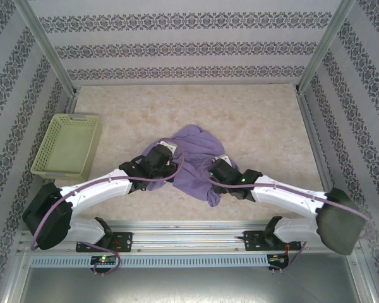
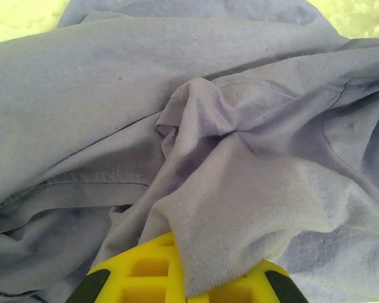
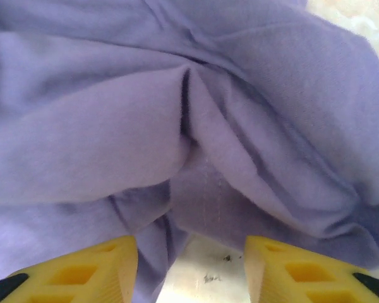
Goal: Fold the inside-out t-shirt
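From a metal rail (image 1: pixel 189 237) at the near edge, the left arm (image 1: pixel 95 189) is stretched forward and inward, low over the table (image 1: pixel 265 120). The right arm (image 1: pixel 290 197) is stretched in the same way from the other side. The two wrists are thus brought near each other over the cloth.

In the top view, the fingertips of the left gripper (image 1: pixel 166 151) and the right gripper (image 1: pixel 220 165) are hidden by their own wrist housings and by folds of fabric.

In the left wrist view, the left gripper (image 2: pixel 188 281) is seen clamped on a fold of the inside-out t-shirt (image 2: pixel 114 95). The fold is pinched between the yellow fingers (image 2: pixel 139 268), whose lower parts are cut off by the frame edge. A stitched hem is seen farther in.

In the right wrist view, the right gripper (image 3: pixel 191 255) is seen with its fingers parted and nothing held. A strip of bare table is seen between them, and the cloth lies just ahead of the tips.

The t-shirt (image 1: pixel 194 142) is bunched in a crumpled heap near the middle of the table, partly covered by both wrists. Sleeves and collar cannot be told apart, nor which face is turned outward.

Well apart from it, a yellow-green basket (image 1: pixel 68 148) is set at the table's left edge.
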Robot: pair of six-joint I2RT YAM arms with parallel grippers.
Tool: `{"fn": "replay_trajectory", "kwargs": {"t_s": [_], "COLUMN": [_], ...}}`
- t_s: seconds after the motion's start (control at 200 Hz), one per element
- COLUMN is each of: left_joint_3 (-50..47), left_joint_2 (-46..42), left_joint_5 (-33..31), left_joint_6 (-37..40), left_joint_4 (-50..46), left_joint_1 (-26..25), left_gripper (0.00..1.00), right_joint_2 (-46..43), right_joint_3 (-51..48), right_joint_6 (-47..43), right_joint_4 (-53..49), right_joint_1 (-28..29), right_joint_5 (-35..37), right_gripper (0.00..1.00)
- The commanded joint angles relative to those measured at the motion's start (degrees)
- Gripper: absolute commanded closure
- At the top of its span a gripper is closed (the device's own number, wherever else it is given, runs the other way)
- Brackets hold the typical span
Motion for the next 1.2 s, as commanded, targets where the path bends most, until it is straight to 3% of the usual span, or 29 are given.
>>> {"fn": "replay_trajectory", "kwargs": {"t_s": [0.0,0.25,0.525,0.674,0.784,0.894,1.054,1.194], "left_joint_3": [1.6,1.4,0.9,2.3,2.4,2.1,1.5,0.4], "left_joint_2": [-0.6,-1.3,-1.5,1.4,2.7,2.9,2.7,1.7], "left_joint_5": [-0.7,-0.4,-2.5,-3.4,-3.5,-3.4,-2.8,1.3], "left_joint_6": [0.8,0.9,0.3,-1.8,-3.0,-3.6,-3.5,-2.8], "left_joint_4": [-1.9,-2.1,-3.2,-6.5,-7.4,-7.6,-7.6,-5.3], "left_joint_1": [0.7,1.1,2.2,4.4,5.9,7.3,8.5,8.5], "left_gripper": [1.0,1.0,1.0,1.0,1.0,1.0,1.0,1.0], "right_joint_2": [3.5,12.0,10.9,6.4,0.8,-7.4,-21.2,-23.5], "right_joint_3": [2.0,7.1,8.0,7.2,5.8,3.5,-2.3,-4.5], "right_joint_6": [-0.2,-1.0,2.9,4.1,4.8,4.6,4.1,4.9], "right_joint_4": [1.9,1.1,-3.1,-5.7,-7.4,-7.8,-3.7,-1.8], "right_joint_1": [0.7,0.0,-2.1,-1.9,-2.2,-5.8,-16.3,-23.3], "right_joint_5": [9.4,13.2,17.8,18.7,18.3,12.7,-2.6,-11.9], "right_gripper": [0.46,0.48,0.76,1.0,1.0,1.0,1.0,1.0]}}
